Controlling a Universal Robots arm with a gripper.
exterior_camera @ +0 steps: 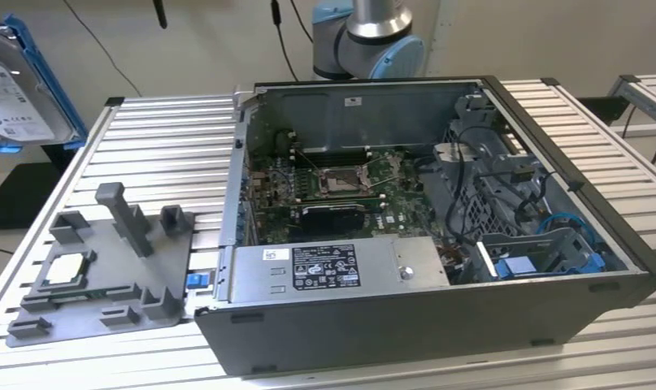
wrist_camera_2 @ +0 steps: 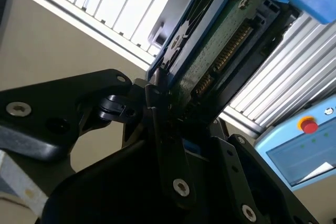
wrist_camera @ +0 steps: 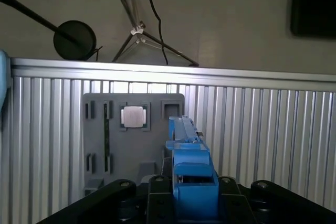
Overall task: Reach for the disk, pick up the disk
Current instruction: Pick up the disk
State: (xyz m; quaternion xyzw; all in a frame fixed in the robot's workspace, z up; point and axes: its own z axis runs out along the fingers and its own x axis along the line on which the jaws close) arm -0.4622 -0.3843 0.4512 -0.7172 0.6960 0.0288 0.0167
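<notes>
So the layout: big open dark-grey metal computer case (exterior_camera: 414,325) sits on the ribbed aluminium table (exterior_camera: 165,146), toward the exterior view's right, with my arm's base (exterior_camera: 376,32) behind it. Just beside the case, on the exterior view's left, the flat grey plastic slotted stand (exterior_camera: 100,268) lies on the table, and the small square silver chip (exterior_camera: 67,268) sits in one of its pockets. The rectangular silver-grey metal disk in its blue plastic frame (exterior_camera: 13,81) is up off the table at the far left, well apart from the stand, pinched between the fingers of my black claw (wrist_camera: 191,184).
</notes>
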